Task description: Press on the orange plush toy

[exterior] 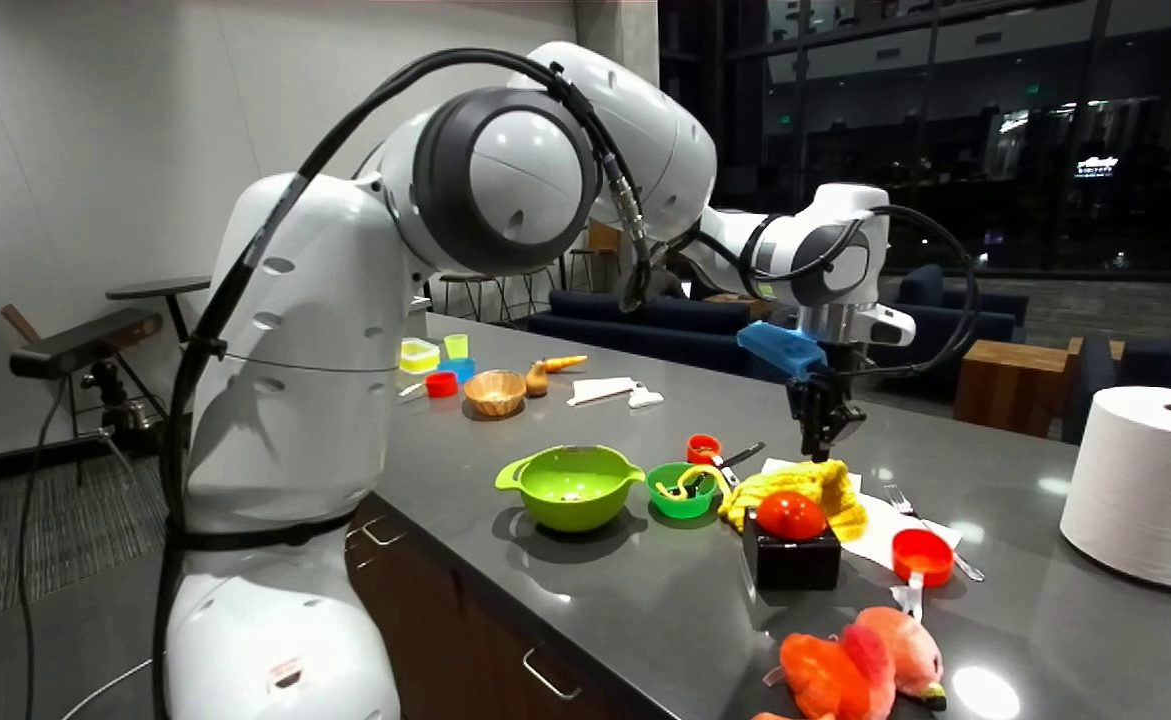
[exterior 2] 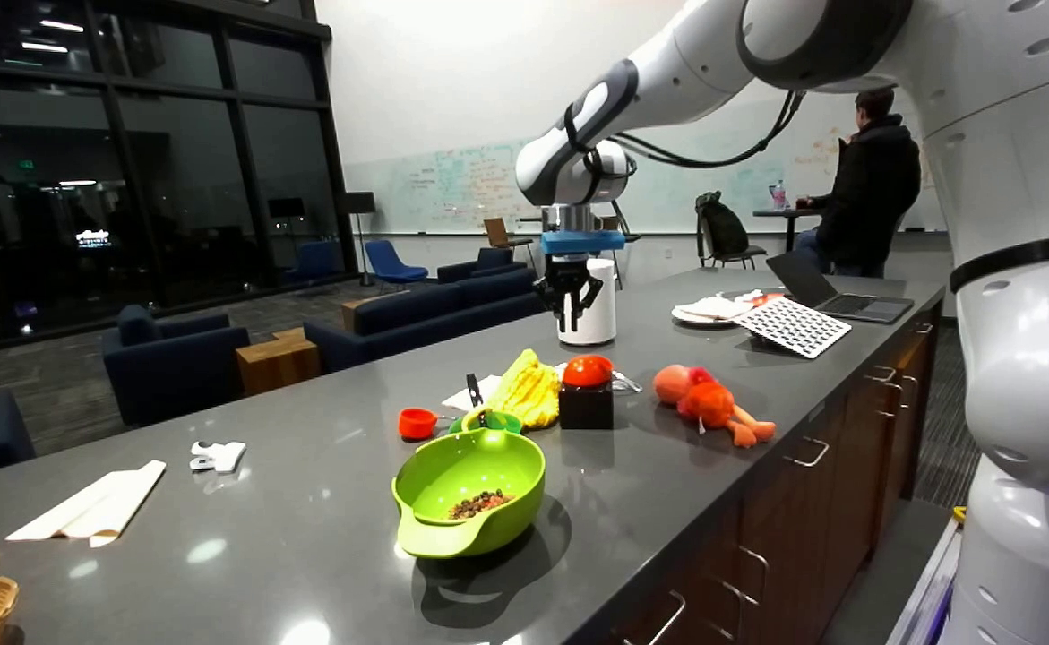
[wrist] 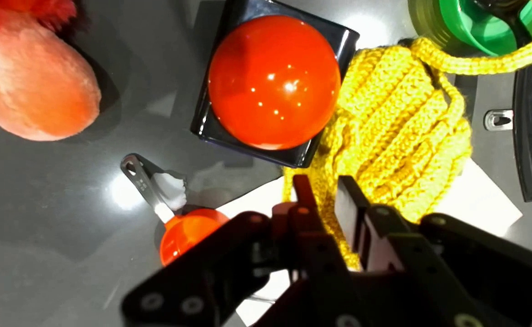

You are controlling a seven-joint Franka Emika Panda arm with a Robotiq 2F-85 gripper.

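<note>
I see one plush, part orange-red and part salmon-pink point(exterior: 850, 665), lying on the grey counter; it also shows in an exterior view point(exterior 2: 708, 399) and the wrist view point(wrist: 41, 86). No separate small orange-yellow plush with red patches shows. A shiny orange-red dome point(wrist: 275, 81) sits on a black block point(exterior: 792, 560), with a yellow knitted piece point(wrist: 393, 131) against it. My gripper point(wrist: 324, 181) is partly open and empty, with its fingertips over the yellow knit beside the block. In both exterior views the gripper point(exterior: 821, 440) point(exterior 2: 571, 321) is above the counter, higher than the dome.
A lime-green bowl point(exterior: 573, 485) and a green cup point(exterior: 680, 490) with a black utensil stand beside the knit. A red measuring cup point(exterior: 922, 558), a fork point(exterior: 930, 525) and a paper towel roll point(exterior: 1150, 480) lie toward another side. A laptop point(exterior 2: 846, 300) is farther along.
</note>
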